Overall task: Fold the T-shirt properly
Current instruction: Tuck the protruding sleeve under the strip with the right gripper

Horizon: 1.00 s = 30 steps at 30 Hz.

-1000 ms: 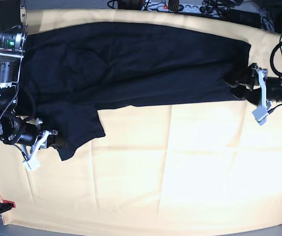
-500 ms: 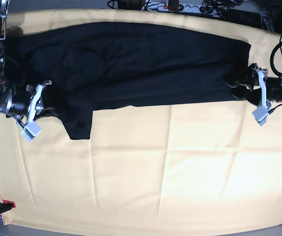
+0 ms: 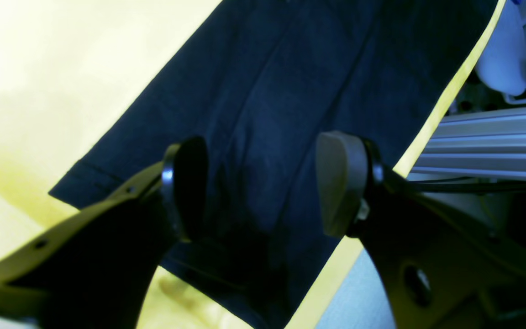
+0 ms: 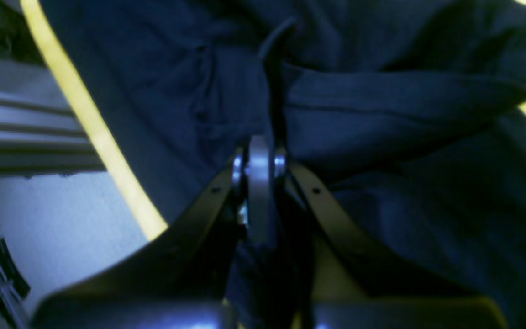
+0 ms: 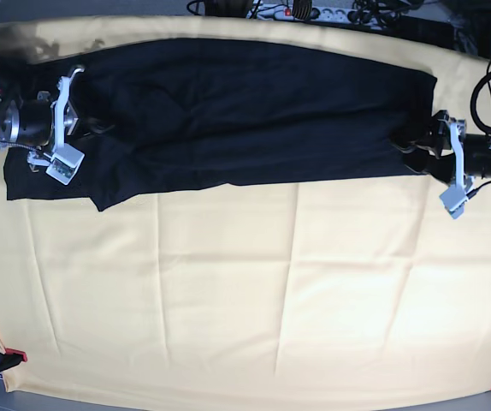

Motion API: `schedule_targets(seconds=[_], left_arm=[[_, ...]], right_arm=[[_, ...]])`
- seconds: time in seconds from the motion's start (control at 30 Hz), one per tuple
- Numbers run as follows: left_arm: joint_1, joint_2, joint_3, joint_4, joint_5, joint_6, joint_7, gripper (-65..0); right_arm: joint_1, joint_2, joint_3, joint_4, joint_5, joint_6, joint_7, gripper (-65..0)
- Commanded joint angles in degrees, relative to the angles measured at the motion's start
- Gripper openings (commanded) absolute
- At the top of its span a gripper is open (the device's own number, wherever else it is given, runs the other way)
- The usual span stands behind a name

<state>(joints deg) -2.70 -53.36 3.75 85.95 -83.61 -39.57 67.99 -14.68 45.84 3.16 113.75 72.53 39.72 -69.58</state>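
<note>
The dark T-shirt (image 5: 245, 111) lies as a long band along the far side of the pale yellow table cloth (image 5: 271, 300). At its left end, my right gripper (image 5: 87, 128) is shut on a bunched fold of the T-shirt (image 4: 381, 91). The right wrist view shows the closed gripper (image 4: 260, 155) pinching a ridge of cloth. At the shirt's right end, my left gripper (image 5: 408, 145) stands open. In the left wrist view its fingers (image 3: 340, 183) straddle the flat T-shirt (image 3: 290, 68) near the hem and hold nothing.
Cables and a power strip (image 5: 305, 10) run along the table's far edge. Red clamps (image 5: 14, 354) hold the cloth's near corners. An aluminium rail (image 3: 486, 137) lies just past the cloth's edge beside the left gripper.
My right gripper has carried the sleeve end from the near left up onto the shirt's left end, so only a small tip of the hanging flap still sticks out. The left arm has not moved.
</note>
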Motion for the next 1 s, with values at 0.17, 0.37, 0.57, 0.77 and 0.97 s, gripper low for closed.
schedule_targets(seconds=[0.17, 0.37, 0.57, 0.77, 0.97], left_arm=[[-1.0, -1.6, -0.8, 0.6, -1.4, -0.4, -0.8, -26.0], [-1.0, -1.6, -0.8, 0.6, -1.4, -0.4, -0.7, -26.0], [-1.0, -1.6, -0.8, 0.6, -1.4, -0.4, -0.7, -26.0], [-1.0, -1.6, -0.8, 0.6, -1.4, -0.4, -0.9, -26.0], [-1.0, -1.6, -0.8, 0.6, -1.4, -0.4, -0.9, -26.0]], right_arm=[[-0.3, 1.2, 0.7, 1.4, 1.2, 0.3, -3.3, -65.0], [-0.3, 1.2, 0.7, 1.4, 5.6, 0.3, -10.4, -65.0], [-2.8, 2.3, 0.7, 1.4, 4.2, 0.3, -10.4, -52.9], [-2.8, 3.2, 1.8, 1.9, 1.9, 0.3, -10.4, -33.3], [-2.8, 3.2, 11.8, 4.3, 10.2, 0.3, -10.4, -35.9]])
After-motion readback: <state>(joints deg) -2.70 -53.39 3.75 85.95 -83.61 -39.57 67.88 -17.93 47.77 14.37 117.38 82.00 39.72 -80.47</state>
